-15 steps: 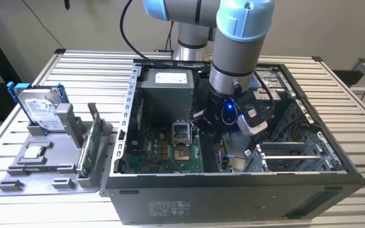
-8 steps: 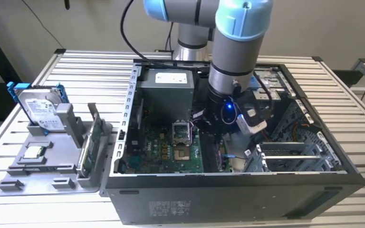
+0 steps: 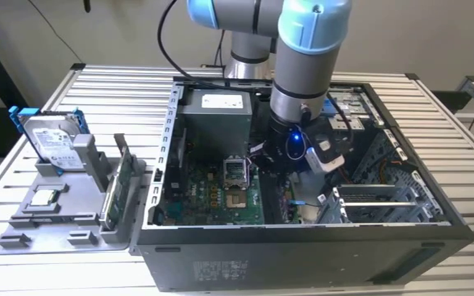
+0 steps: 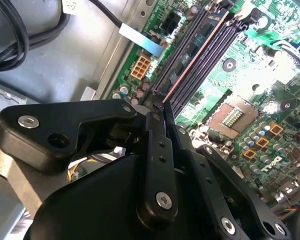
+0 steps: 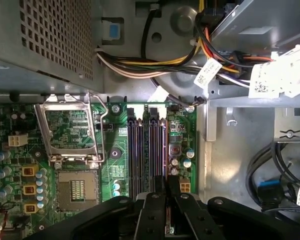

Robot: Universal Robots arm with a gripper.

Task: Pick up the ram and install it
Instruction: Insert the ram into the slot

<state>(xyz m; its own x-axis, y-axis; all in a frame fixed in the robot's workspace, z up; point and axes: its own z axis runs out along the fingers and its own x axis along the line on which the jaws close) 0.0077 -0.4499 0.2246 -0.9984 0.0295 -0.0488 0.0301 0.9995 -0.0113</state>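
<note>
Ram [image 4: 197, 47]: held edge-on between the closed fingers of the gripper [image 4: 159, 112], lying along the outermost of the slots [image 5: 147, 150] beside the CPU socket [image 5: 70, 132], apparently so its edge meets that slot squarely.

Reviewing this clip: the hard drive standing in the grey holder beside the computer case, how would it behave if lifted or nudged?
The hard drive looks like a metal-cased slab, so probably stiff and fairly heavy for its size. It stands on edge in the grey holder, mostly above the slot, so a sideways push would more likely tip it than slide it. Flat-sided, it should not roll.
</note>
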